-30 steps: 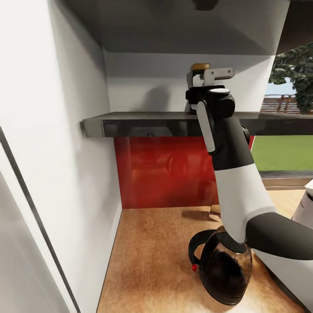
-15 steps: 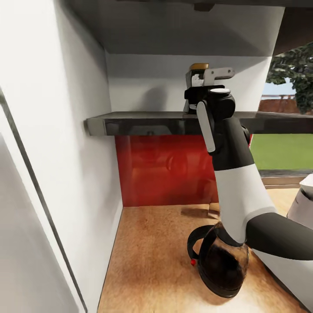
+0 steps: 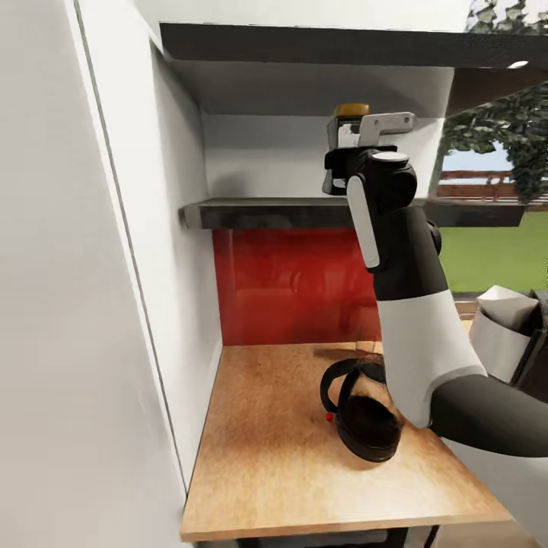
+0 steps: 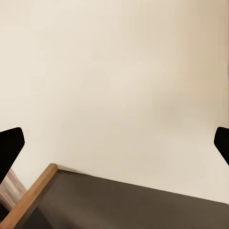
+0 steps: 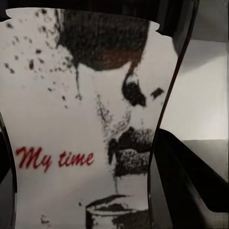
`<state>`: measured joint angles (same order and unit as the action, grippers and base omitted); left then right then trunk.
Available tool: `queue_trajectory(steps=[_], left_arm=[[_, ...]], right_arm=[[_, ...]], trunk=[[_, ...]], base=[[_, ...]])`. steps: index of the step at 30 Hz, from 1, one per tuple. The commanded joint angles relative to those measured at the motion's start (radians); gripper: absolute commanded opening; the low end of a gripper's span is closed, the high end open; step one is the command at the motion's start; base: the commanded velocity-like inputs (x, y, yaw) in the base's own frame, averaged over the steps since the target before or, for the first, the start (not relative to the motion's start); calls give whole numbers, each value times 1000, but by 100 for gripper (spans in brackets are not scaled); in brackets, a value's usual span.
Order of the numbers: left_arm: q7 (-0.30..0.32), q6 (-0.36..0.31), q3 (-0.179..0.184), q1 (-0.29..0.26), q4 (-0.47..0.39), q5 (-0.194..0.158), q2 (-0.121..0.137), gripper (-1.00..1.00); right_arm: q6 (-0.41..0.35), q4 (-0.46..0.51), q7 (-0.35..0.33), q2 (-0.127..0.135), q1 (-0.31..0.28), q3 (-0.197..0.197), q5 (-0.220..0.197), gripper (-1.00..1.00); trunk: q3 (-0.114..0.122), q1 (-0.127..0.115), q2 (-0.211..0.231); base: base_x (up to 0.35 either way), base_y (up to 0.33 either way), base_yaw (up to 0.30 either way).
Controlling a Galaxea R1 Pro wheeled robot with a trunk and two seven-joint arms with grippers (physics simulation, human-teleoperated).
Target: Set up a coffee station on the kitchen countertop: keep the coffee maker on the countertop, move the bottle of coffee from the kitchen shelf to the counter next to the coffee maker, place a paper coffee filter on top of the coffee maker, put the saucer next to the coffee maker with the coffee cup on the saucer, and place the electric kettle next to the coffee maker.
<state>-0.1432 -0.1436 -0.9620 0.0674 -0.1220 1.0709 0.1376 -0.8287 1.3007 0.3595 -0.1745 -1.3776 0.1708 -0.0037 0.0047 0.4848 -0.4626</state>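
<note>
The bottle of coffee (image 3: 351,111), with its yellow-orange cap, is held in front of the kitchen shelf (image 3: 266,213), a thin glossy black board. My right gripper (image 3: 358,137) is raised to it, shut on the bottle. In the right wrist view the white "My time" label (image 5: 81,124) sits between the dark fingers (image 5: 174,157). The electric kettle (image 3: 364,417) stands on the light-wood kitchen countertop (image 3: 266,457), under my right arm. A grey cylinder with a slanted pale top, the coffee maker (image 3: 496,335), stands at the right, partly behind my arm. My left gripper (image 4: 114,143) is open, facing a cream wall.
A white cabinet side (image 3: 114,304) walls off the left of the counter. A red backsplash (image 3: 289,285) runs under the shelf, and a thicker dark shelf (image 3: 304,46) hangs above. A window with greenery (image 3: 495,251) is at the right. The counter's front edge (image 3: 335,521) is in view.
The head camera has pulled back and risen, so the whole picture has shifted and the counter's front edge now shows. My right gripper stays shut on the bottle in front of the shelf.
</note>
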Motion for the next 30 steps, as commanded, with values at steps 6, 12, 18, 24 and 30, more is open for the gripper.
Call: queue_trajectory(steps=[6,12,18,24,30], left_arm=[[-1,-2,-3,0,-2,6,-1,100],[-2,-2,-4,0,-2,7,-2,100],[-2,-1,-3,0,-2,7,-3,100],[-3,1,-3,0,-2,8,-3,100],[-3,4,-5,0,-2,9,-3,100]], right_arm=[[-5,3,6,0,32,1,-1,-100],[-6,3,6,0,56,1,-1,-100],[-6,3,6,0,75,1,-1,-100],[-6,3,6,0,103,0,1,-100],[-6,2,6,0,184,-1,1,-100]], trunk=[[9,0,0],[19,0,0],[28,0,0],[38,0,0],[47,0,0]], base=[[-337,81,0],[-337,100,0],[-337,103,0],[-337,104,0],[-314,104,0]])
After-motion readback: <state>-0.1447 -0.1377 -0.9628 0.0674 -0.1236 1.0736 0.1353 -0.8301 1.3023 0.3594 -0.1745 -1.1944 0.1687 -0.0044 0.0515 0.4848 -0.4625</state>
